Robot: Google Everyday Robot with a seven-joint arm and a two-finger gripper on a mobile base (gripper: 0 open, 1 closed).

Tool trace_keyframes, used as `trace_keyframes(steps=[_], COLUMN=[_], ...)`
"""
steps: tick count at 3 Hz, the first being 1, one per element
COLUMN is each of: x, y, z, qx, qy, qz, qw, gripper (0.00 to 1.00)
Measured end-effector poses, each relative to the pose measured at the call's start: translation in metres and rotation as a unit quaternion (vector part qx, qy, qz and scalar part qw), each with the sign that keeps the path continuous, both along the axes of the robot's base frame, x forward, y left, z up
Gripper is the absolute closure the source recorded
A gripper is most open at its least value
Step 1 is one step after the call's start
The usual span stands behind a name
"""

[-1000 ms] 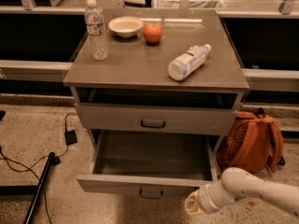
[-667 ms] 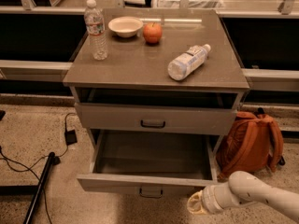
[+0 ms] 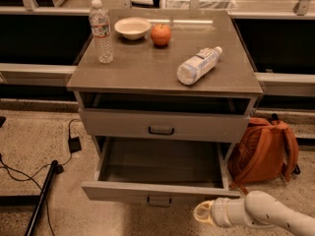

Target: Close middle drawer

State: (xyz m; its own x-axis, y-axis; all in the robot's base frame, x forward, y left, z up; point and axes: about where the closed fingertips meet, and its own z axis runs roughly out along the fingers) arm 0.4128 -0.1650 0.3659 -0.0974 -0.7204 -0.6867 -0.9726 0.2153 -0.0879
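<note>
Just up and left of the gripper [image 3: 203, 213], the middle drawer [image 3: 123, 192] stands pulled far out. The jaws are closed. The push should land flat on the front panel near the handle [image 3: 159, 200], left of the jaws, and drive straight in so the box does not skew.

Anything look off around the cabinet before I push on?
The middle drawer hangs pulled far out, its box empty. One water bottle lies on its side on the cabinet top, while the upright bottle stands at back left. The gripper sits low by the drawer's front right corner.
</note>
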Motion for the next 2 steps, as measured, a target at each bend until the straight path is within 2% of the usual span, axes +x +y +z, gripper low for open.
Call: trace_keyframes(steps=[1,2], x=[0.025,0.036], y=[0.02,0.027], z=[-0.006,-0.008], qx=[0.03,0.037], qy=[-0.017,-0.027], qz=[-0.055,-0.07], qw=[0.9979,0.9965], gripper=[1.0,1.0])
